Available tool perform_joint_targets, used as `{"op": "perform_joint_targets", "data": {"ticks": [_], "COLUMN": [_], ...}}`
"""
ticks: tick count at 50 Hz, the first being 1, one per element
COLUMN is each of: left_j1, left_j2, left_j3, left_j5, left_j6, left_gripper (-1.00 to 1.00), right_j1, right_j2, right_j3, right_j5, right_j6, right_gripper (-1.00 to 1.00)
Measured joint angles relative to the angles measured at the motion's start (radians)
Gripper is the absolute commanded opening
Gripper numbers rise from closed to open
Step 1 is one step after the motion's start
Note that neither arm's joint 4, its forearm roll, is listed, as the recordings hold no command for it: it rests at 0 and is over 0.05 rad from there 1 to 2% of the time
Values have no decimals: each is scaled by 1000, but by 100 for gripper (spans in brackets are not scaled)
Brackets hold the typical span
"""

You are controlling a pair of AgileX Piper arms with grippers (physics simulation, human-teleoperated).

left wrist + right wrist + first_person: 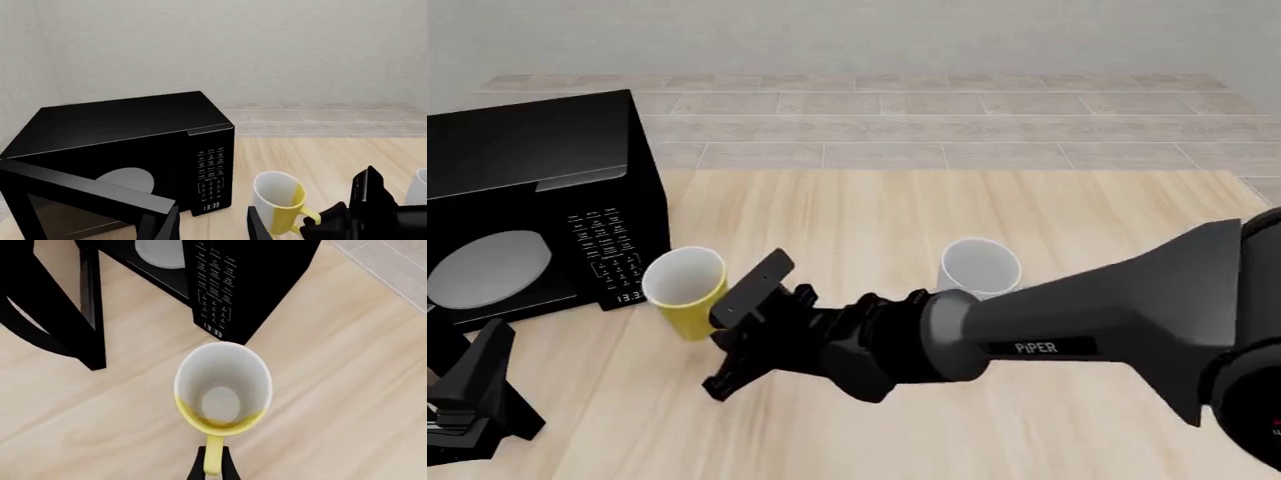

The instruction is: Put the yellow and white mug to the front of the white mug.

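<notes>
- My right claw [212, 467] pinches the handle of the yellow and white mug [683, 285], which stands upright left of centre in the front view, beside the microwave [534, 200]
- I judge the grasp made; next I must lift and carry it to the near side of the white mug [980, 268], right of centre
- My left claw [212, 222] is spread, idle
- Count: two mugs, one microwave

matte black right arm [1068, 330], white "piper" lettering.
</notes>
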Motion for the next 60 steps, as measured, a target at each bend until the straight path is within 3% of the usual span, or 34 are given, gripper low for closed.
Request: {"op": "perform_joint_targets", "data": {"ticks": [12,32,60], "left_j1": [0,0,0], "left_j2": [0,0,0], "left_j3": [0,0,0], "left_j5": [0,0,0], "left_j6": [0,0,0], "left_gripper": [100,100,100], "right_j1": [-20,-100,-327], "right_j2": [-111,-238,-418], "right_j3": [48,33,67], "right_j5": [12,112,160], "right_j6": [-32,-29,-40], "right_gripper": [-100,-100,-100]}}
